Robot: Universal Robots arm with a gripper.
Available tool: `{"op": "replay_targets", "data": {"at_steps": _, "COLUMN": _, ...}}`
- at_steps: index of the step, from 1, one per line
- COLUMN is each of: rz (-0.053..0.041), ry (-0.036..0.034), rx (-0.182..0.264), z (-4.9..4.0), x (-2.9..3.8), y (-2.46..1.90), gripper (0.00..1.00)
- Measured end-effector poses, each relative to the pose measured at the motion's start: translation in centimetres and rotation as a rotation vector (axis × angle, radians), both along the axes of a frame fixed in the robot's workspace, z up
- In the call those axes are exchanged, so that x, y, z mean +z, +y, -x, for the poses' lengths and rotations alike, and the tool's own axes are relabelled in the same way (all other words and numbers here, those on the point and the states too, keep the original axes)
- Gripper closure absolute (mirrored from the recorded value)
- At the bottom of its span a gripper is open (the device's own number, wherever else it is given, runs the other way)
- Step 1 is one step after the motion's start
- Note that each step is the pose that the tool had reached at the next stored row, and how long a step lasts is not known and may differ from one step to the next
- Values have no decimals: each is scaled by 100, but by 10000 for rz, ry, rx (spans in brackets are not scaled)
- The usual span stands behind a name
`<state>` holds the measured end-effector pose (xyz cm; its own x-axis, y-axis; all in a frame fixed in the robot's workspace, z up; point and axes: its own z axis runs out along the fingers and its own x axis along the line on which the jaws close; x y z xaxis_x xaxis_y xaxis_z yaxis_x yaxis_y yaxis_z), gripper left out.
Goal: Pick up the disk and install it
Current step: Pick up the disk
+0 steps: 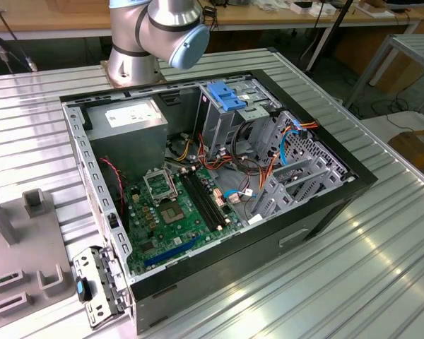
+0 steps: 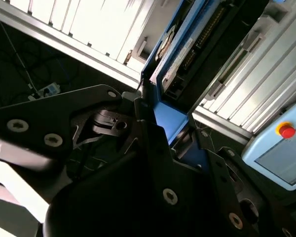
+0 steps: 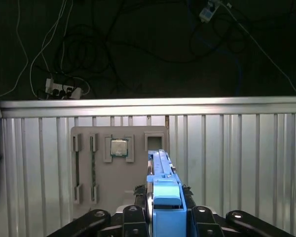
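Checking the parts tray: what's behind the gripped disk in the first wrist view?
Behind the disk, a grey tray on the ribbed table holds a processor chip; the tray's stretch behind disk and gripper is covered.

Exterior view overlooks case (image 1: 307, 224); both wrist views share the disk (image 3: 166, 196) (image 2: 166, 117).

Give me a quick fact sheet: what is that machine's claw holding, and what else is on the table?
gripper: shut on the disk
disk: blue-railed hard drive, held outside the computer case
computer case: open, motherboard exposed, on the ribbed metal table
grey tray: holds a processor chip
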<state>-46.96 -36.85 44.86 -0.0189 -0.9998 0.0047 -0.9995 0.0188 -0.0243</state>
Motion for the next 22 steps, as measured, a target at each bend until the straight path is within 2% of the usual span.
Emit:
{"op": "replay_targets", "data": {"at_steps": 1, "rz": 1, "ry": 1, "rx": 0, "z": -1, "x": 8, "y": 0, "gripper": 63}}
{"op": "replay_targets", "data": {"at_steps": 5, "rz": 2, "ry": 1, "rx": 0, "z": 0, "x": 220, "y": 0, "gripper": 63}}
{"op": "replay_targets", "data": {"at_steps": 6, "rz": 2, "ry": 2, "rx": 0, "z": 0, "x": 326, "y": 0, "gripper": 63}}
{"op": "replay_targets", "data": {"at_steps": 7, "rz": 3, "ry": 4, "rx": 0, "z": -1, "x": 405, "y": 0, "gripper": 63}}
{"op": "replay_targets", "data": {"at_steps": 12, "rz": 3, "ry": 3, "rx": 0, "z": 0, "x": 705, "y": 0, "gripper": 63}}
{"op": "replay_targets", "data": {"at_steps": 14, "rz": 2, "ry": 3, "rx": 1, "z": 0, "x": 794, "y": 0, "gripper": 63}}
{"op": "replay_targets", "data": {"at_steps": 20, "rz": -17, "ry": 2, "rx": 0, "z": -3, "x": 795, "y": 0, "gripper": 63}}
{"op": "replay_targets", "data": {"at_steps": 22, "rz": -17, "ry": 3, "rx": 1, "z": -44, "x": 795, "y": 0, "gripper": 63}}
